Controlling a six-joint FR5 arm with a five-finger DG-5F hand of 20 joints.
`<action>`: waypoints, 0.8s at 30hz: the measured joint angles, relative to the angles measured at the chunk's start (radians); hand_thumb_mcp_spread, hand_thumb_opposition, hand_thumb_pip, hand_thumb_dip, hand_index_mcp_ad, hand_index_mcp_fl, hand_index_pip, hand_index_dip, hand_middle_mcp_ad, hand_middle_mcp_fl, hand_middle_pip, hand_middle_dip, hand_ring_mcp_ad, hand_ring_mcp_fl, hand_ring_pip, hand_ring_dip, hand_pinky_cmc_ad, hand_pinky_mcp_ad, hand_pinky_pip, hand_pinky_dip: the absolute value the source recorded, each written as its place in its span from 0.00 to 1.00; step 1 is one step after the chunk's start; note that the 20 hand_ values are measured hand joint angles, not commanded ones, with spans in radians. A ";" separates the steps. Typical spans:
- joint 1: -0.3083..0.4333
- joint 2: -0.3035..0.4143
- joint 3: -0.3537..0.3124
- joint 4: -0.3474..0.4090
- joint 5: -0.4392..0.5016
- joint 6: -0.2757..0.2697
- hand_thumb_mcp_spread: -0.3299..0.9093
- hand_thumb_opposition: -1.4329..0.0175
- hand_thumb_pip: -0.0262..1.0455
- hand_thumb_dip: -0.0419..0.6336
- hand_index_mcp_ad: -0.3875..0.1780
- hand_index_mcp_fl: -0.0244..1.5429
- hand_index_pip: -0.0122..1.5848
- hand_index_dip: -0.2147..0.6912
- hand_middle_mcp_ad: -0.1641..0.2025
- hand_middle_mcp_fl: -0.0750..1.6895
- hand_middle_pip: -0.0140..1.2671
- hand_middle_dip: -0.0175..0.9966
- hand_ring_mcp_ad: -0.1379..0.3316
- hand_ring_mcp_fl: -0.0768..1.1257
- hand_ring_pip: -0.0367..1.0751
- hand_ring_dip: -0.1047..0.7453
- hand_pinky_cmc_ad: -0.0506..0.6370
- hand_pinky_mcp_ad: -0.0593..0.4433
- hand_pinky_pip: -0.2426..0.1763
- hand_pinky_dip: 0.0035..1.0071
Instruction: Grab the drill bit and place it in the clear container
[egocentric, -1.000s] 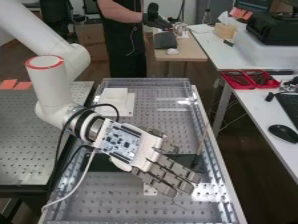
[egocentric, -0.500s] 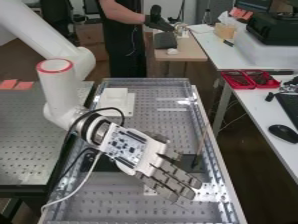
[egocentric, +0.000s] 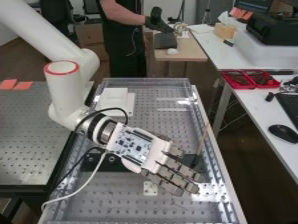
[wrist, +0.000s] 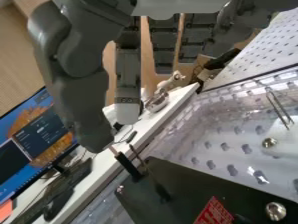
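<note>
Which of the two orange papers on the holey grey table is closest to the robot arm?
The right-hand orange paper in the high view is closer to the white arm; the other one lies at the view's left edge.

The white arm (egocentric: 50, 35) comes in from the high view's upper left, slopes down to a bend, and drops through a link with a red ring (egocentric: 61, 67) at its top end. Below that, the wrist (egocentric: 100, 130) turns the hand (egocentric: 154, 155) out toward the lower right, its back with the circuit board (egocentric: 131, 144) facing up. The grey fingers (egocentric: 176, 175) reach out nearly straight, close side by side with narrow gaps between them. In the wrist view, a thick digit (wrist: 83, 107), likely the thumb though the angle makes that uncertain, extends beside a slimmer finger (wrist: 128, 75), their tips apart.
</note>
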 joint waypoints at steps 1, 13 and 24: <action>0.001 -0.002 -0.001 0.000 -0.003 0.001 0.72 0.42 0.50 0.45 0.61 0.18 0.80 0.84 0.71 0.09 0.10 0.23 0.47 0.09 0.11 0.13 0.38 0.21 0.36 0.13; 0.001 -0.010 -0.008 0.009 0.007 0.023 0.72 0.42 0.50 0.44 0.62 0.31 0.63 0.74 0.71 0.11 0.10 0.23 0.45 0.09 0.11 0.14 0.40 0.20 0.36 0.13; 0.002 -0.028 -0.005 0.011 0.032 0.030 0.72 0.42 0.50 0.44 0.61 0.32 0.59 0.73 0.69 0.10 0.10 0.23 0.44 0.11 0.12 0.14 0.42 0.20 0.36 0.13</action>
